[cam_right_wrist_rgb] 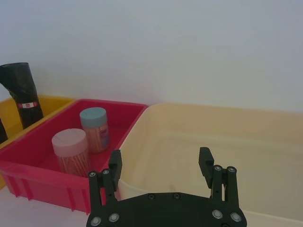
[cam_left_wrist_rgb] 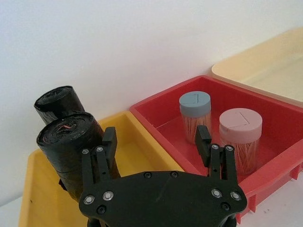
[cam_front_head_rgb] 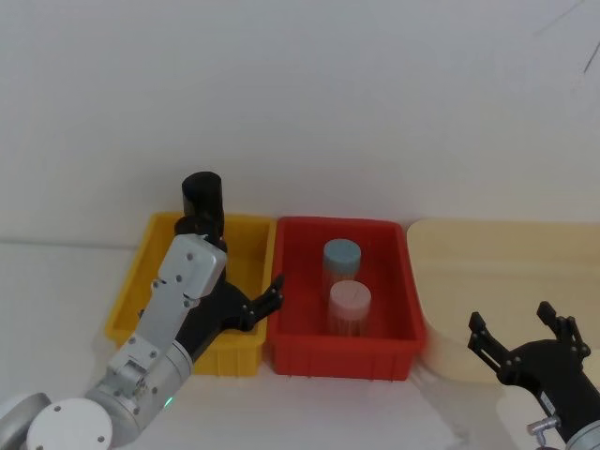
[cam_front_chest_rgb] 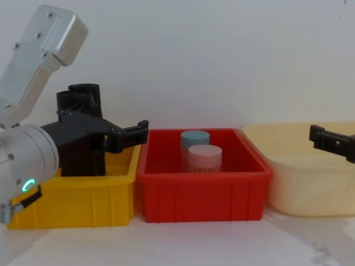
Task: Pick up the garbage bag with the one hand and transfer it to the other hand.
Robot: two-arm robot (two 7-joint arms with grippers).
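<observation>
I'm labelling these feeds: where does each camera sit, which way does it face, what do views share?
Left wrist: on the left arm, past the open left gripper to black rolls in the yellow bin.
Right wrist: on the right arm, past the open right gripper into the cream tub.
Head: high, looking down; both grippers show.
Chest: low, looking across; both grippers show.
Shared: all see the red bin's jars.

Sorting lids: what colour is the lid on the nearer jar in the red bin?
Pale pink lid, clearest in the left wrist view.
</observation>
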